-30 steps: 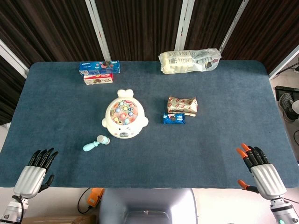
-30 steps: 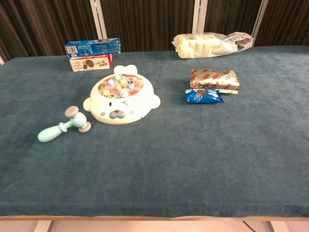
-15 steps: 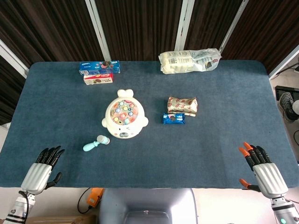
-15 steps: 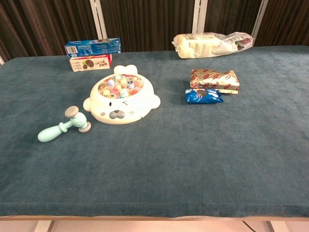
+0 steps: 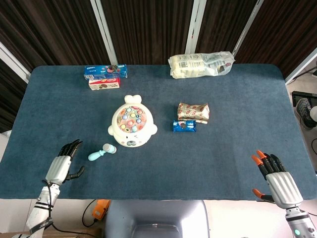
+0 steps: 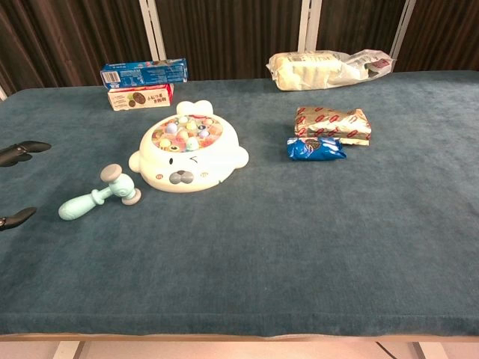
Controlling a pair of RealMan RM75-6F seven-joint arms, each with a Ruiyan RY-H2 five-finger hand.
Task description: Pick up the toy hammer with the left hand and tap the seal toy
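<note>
Presently the left hand (image 5: 63, 165) hovers at lower left of the head view, fingers apart and empty, near the hammer (image 5: 101, 151) but not touching it. Hammer lies flat, lower left of frame centre, handle toward the hand, head just beside the seal (image 5: 132, 127). Recommended: approach the handle mid-length, wrap it squarely, keep clear of the seal while lifting. Right hand (image 5: 279, 179), lower right, is spread, empty and well apart from everything.

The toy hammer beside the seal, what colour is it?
Light teal toy hammer with grey head ends, clearest in chest view.
</note>
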